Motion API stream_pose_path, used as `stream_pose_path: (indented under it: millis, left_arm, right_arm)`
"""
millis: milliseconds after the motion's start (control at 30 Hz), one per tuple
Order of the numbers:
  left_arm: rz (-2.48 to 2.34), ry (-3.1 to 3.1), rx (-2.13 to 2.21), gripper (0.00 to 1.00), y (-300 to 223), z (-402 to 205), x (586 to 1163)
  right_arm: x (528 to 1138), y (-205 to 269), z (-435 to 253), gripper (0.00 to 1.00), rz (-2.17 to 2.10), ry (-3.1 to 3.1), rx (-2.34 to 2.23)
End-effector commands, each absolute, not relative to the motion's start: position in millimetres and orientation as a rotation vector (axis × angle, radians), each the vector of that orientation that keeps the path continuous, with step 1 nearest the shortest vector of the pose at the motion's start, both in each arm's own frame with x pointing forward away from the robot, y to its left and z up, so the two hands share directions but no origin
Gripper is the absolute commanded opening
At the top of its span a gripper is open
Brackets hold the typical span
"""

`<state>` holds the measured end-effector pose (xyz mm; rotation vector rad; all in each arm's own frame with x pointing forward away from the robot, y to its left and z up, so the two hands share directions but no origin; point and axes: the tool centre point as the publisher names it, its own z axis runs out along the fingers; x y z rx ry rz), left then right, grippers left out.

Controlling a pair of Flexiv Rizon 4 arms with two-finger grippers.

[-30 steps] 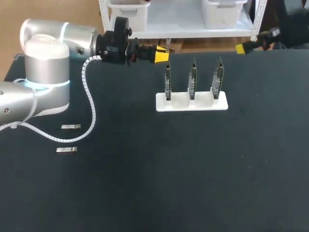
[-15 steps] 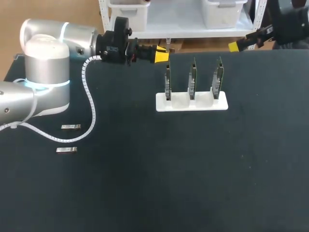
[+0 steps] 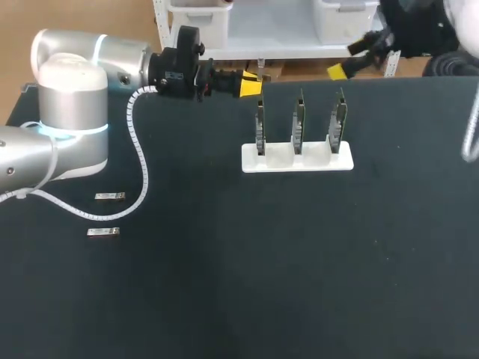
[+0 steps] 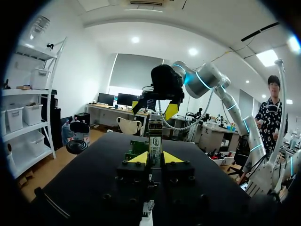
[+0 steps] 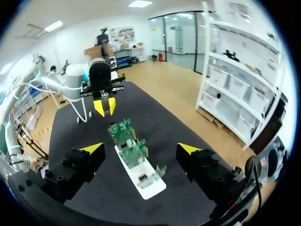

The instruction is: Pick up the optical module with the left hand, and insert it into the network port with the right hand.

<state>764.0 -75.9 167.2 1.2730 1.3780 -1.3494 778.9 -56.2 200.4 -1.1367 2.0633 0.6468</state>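
My left gripper [image 3: 252, 84] hangs over the table's far edge, shut on a slim silver optical module [image 3: 260, 70] that stands upright between its yellow tips. In the left wrist view the module [image 4: 155, 142] sits pinched in the left gripper [image 4: 155, 158]. Just past it is a white stand [image 3: 297, 158] holding three upright green boards [image 3: 299, 120] with the network ports. My right gripper [image 3: 349, 57] is open at the far right, above the table's back edge. From the right wrist view, the right gripper [image 5: 141, 149] spreads wide over the boards [image 5: 126, 133], facing the left gripper [image 5: 104, 106].
Two more silver modules [image 3: 110, 197] [image 3: 102, 232] lie flat at the table's left, near my left arm's white cable [image 3: 141, 161]. The dark tabletop [image 3: 284, 269] stretches in front of the stand.
My right gripper has moved left along the table's far edge, nearer to the stand and the left gripper. The left arm and its module have stayed put.
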Motion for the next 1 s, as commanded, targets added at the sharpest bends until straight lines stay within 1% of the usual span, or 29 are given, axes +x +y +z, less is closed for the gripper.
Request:
stream_pose_path:
  millis: [33, 533, 1000]
  left_arm:
    - [-1.35, 1.378, 1.275, 0.0, -76.0, 167.3, 764.7]
    - [-1.35, 1.378, 1.275, 0.0, -76.0, 167.3, 764.7]
    - [-1.35, 1.378, 1.275, 0.0, -76.0, 167.3, 764.7]
  right_arm:
    - [797.0, -35.3, 192.4, 1.0, 0.786, 2.034, -1.238]
    - [792.5, 4.3, 194.1, 1.0, 0.946, 1.862, -1.427]
    - [779.1, 21.1, 194.4, 1.0, 1.016, 1.788, -1.557]
